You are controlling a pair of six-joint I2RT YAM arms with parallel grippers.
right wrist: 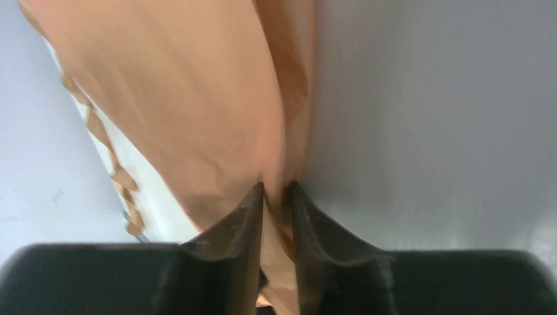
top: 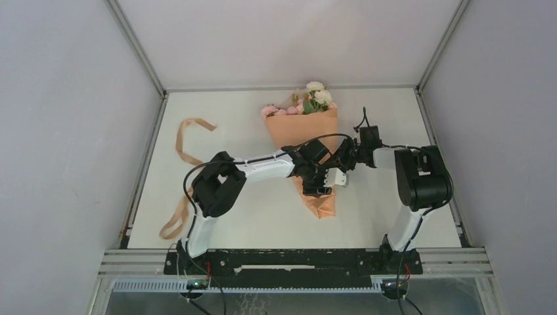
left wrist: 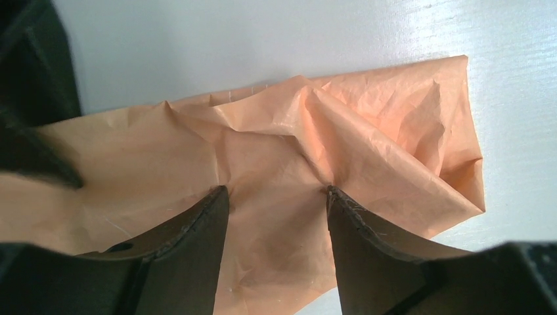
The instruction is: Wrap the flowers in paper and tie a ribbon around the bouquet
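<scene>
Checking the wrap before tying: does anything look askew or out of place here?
The bouquet is crumpled and bunched at its narrow end, under the open left gripper. The right gripper pinches a paper edge. The ribbon lies apart, by the left edge of the table.

1. top view: bright, even light; shadows faint, picture sharp.
2. left wrist view: white glare on the table (left wrist: pixel 460 26) at upper right.
3. right wrist view: paper (right wrist: pixel 184 98) smeared, out of focus.
</scene>
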